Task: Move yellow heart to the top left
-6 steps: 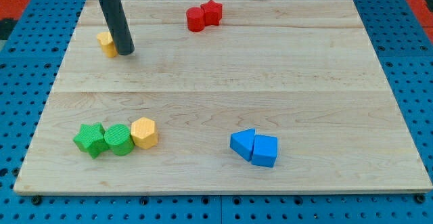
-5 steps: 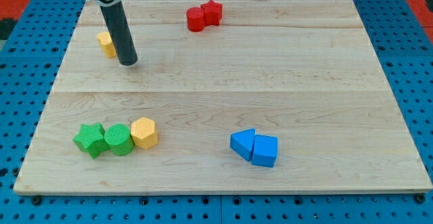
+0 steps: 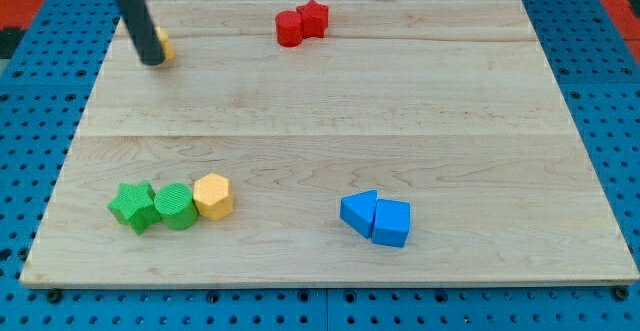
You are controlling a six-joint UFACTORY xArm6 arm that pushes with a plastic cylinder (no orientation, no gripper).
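Observation:
The yellow heart (image 3: 162, 44) lies near the board's top left corner, mostly hidden behind my rod; only a yellow sliver shows to the rod's right. My tip (image 3: 152, 63) rests on the board just below and left of that sliver, touching or almost touching the heart. The rod leans up toward the view's top left.
A red cylinder (image 3: 290, 28) and a red star (image 3: 314, 17) touch at the top centre. A green star (image 3: 133, 206), a green cylinder (image 3: 176, 207) and a yellow hexagon (image 3: 213, 196) form a row at the bottom left. Two blue blocks (image 3: 376, 217) sit at the bottom, just right of the centre.
My tip has moved up and to the left. The yellow heart has gone up with it, closer to the top left corner. The other blocks have not moved.

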